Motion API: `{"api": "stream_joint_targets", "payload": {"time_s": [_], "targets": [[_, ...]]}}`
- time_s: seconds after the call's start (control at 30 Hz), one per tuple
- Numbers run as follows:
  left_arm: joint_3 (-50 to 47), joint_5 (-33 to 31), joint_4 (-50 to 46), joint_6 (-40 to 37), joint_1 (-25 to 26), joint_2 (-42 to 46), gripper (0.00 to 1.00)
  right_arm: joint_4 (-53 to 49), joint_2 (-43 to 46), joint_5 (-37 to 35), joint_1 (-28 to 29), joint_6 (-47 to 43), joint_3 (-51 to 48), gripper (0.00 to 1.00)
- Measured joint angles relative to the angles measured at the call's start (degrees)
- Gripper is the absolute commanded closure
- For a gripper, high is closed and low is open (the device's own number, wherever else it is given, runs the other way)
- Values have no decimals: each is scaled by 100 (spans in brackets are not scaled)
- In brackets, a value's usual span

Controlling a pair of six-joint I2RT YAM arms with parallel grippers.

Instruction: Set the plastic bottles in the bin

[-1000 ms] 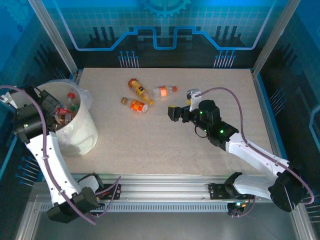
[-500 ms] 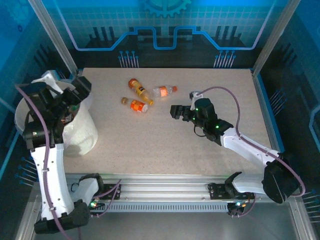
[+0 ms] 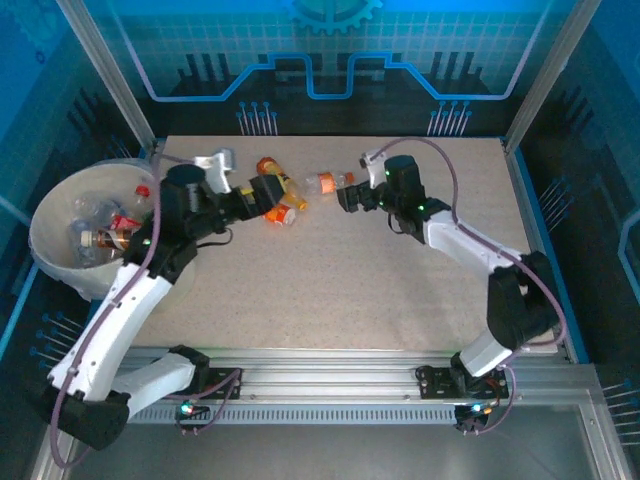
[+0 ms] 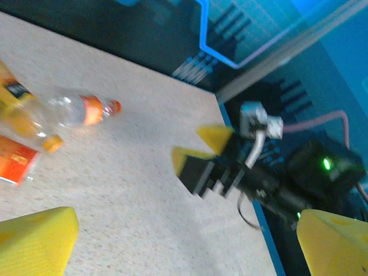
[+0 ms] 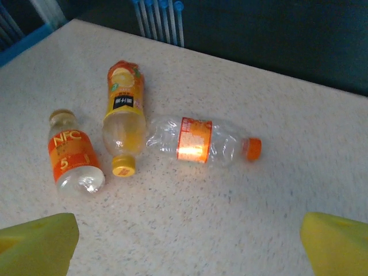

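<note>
Left wrist: blurred plastic bottles (image 4: 80, 109), leftmost ones cut off.

You have one bin (image 3: 62, 272) to count. To its right, three plastic bottles (image 3: 328, 182) lie on the bench (image 3: 350, 290): one clear bottle (image 5: 204, 141) with an orange label and cap, one yellow-capped bottle (image 5: 123, 118), and one orange-labelled bottle (image 5: 73, 161). Inside the bin you have several more bottles (image 3: 105, 225), too jumbled to count exactly.
</note>
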State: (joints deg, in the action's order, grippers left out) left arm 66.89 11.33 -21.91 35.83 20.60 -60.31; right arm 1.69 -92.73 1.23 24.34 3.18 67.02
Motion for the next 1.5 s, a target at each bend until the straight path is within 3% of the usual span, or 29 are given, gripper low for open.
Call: {"api": "stream_joint_targets", "payload": {"time_s": [0.1,0.3,0.47,0.63,1.1,1.37,1.5], "targets": [[-166,-136,179,142,341,-269,1,-308,-713,568,-164,-981,682,3],[-522,-614,247,354,396,-463,1,-1797,-2522,1515,-387,-2702,2898,2],[-535,-1032,208,372,396,-468,1,-2966,-3740,1711,-439,-3906,4454,1],[-533,-1340,131,334,396,-542,1,-3456,-4555,1585,-435,-4675,5305,1],[-535,-1670,-59,282,378,-817,1,-3429,-6017,1008,-162,-5281,7062,5],[-535,-1674,-79,282,378,-828,1,-3427,-6186,743,68,-5473,7405,32],[-553,-1674,-68,282,378,-826,1,-3182,-5945,752,83,-5313,6865,36]]}}
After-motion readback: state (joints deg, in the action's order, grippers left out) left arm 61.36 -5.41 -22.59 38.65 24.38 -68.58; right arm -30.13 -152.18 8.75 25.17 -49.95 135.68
